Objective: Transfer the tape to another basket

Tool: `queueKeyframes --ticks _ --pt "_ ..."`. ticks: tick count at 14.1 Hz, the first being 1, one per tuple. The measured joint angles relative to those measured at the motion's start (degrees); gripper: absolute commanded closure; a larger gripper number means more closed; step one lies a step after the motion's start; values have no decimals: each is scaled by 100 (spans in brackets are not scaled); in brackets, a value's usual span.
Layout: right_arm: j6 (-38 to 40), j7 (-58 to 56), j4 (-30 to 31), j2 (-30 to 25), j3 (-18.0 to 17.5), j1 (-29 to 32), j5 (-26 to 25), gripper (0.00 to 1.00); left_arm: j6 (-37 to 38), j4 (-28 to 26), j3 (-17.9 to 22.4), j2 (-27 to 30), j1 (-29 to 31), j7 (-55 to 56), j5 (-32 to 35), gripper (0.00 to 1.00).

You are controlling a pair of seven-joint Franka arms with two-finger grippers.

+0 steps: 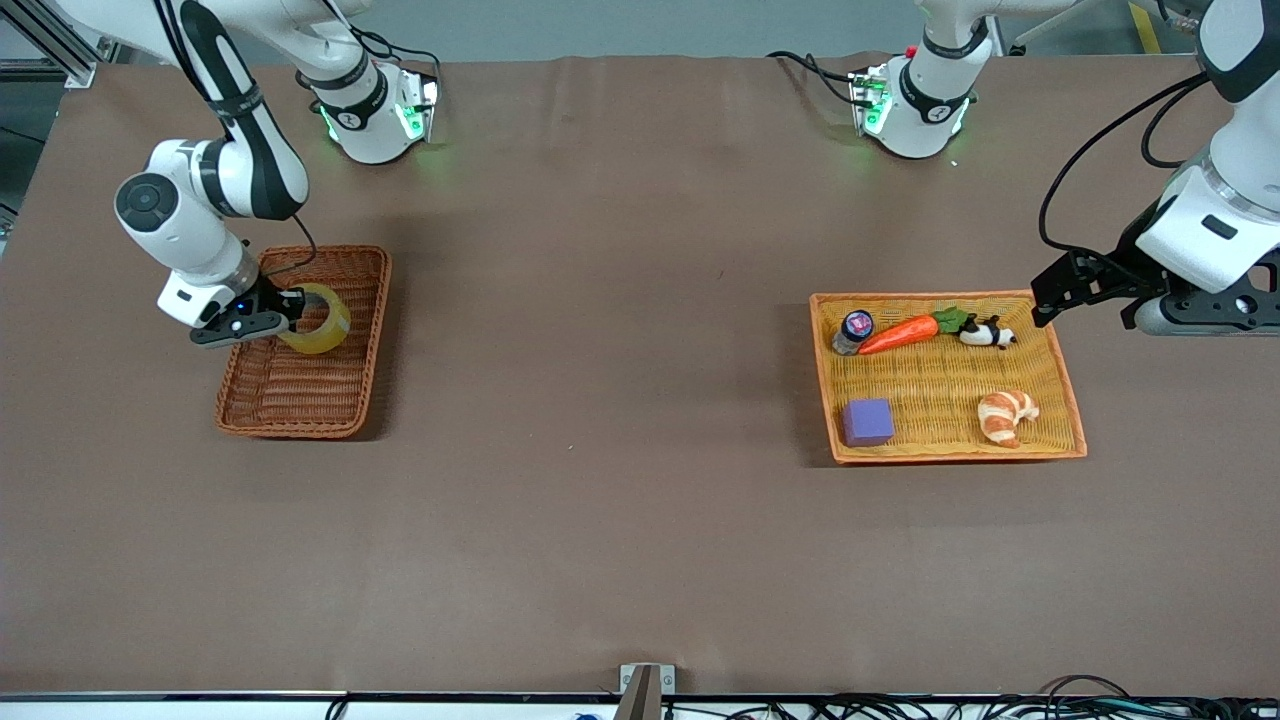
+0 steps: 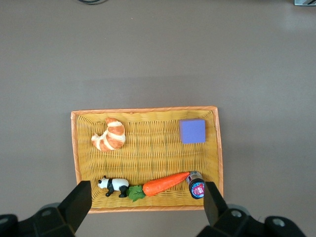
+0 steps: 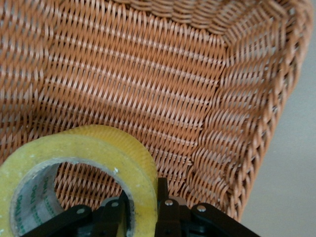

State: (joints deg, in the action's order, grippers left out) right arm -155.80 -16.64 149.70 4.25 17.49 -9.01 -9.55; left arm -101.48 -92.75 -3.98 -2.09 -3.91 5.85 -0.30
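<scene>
Orange-yellow wicker forms the flat tray toward the left arm's end of the table. Nearest the front camera in it lie a purple cube and a toy croissant; farther back, in a row, a small capped bottle, a toy carrot and a panda figure. The left gripper waits in the air just beside the tray's corner, jaws spread wide with nothing between them.

At the right arm's end, the tape hangs over the basket — the darker, reddish-brown one — above its part farther from the front camera. The right gripper pinches the roll through its wall, one finger inside the hole and one outside, as the right wrist view shows; the roll looks tilted on edge, clear of the weave.

The step in hand seems to be the set-down. Done well, it means lowering until the roll's lower edge meets the basket floor, away from the raised sides, then parting the fingers just enough to free the wall — a tilted ring let go too high may roll or tip against the rim.
</scene>
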Motion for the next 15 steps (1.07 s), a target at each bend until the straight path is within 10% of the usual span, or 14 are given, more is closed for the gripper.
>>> queueKeyframes --ticks 6,15 --pt "70 65 -561 -11 -106 -95 50 0 -8 -2 3 0 0 1 0 0" --pt "3784 1035 -3838 -263 -459 -63 148 0 187 -34 5 3 0 3 0 0"
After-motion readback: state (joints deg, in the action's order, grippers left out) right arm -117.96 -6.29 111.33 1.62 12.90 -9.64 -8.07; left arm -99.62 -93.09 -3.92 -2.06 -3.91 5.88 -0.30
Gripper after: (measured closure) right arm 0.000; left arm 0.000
